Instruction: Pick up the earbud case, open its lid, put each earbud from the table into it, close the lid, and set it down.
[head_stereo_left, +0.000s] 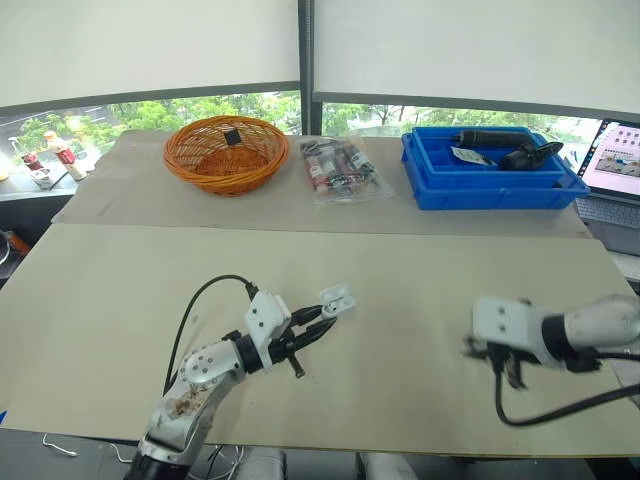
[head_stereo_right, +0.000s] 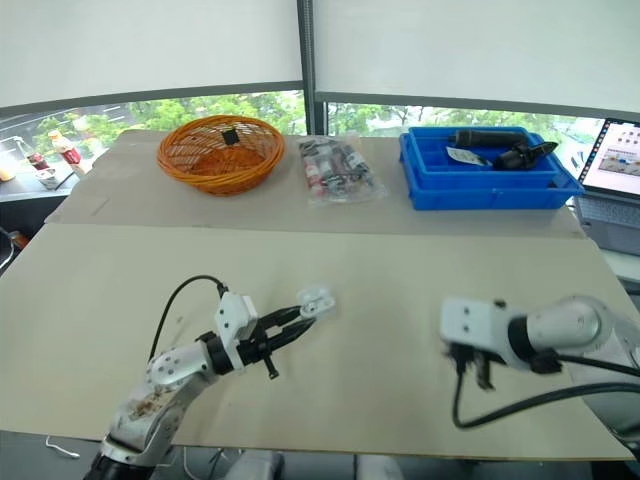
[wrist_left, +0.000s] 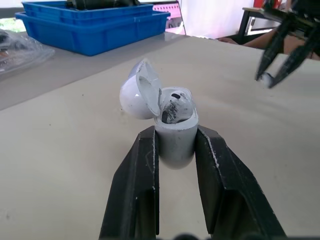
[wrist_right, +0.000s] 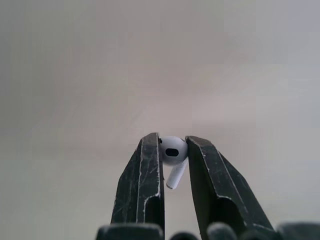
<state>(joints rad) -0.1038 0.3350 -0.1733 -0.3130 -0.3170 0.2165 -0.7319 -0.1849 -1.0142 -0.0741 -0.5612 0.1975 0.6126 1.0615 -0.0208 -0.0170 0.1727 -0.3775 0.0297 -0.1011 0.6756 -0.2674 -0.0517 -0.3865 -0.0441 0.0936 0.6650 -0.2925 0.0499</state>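
Nothing legible anywhere, not a single word or number. The laptop screen (head_stereo_left: 618, 152) at the far right shows pink and white blocks, with print too small to read. The white tag (head_stereo_left: 467, 154) lying in the blue bin (head_stereo_left: 490, 192) carries dark marks, but they can't be made out. The wrapped packets (head_stereo_left: 340, 170) at the far middle of the surface have labels too, all blurred.

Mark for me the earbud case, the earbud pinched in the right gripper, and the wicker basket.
earbud case (wrist_left: 174, 142), left wrist view, on the lower body below the open lid.
earbud (wrist_right: 173, 149), right wrist view, on its rounded head.
wicker basket (head_stereo_left: 225, 179), left eye view, on its near outer wall.
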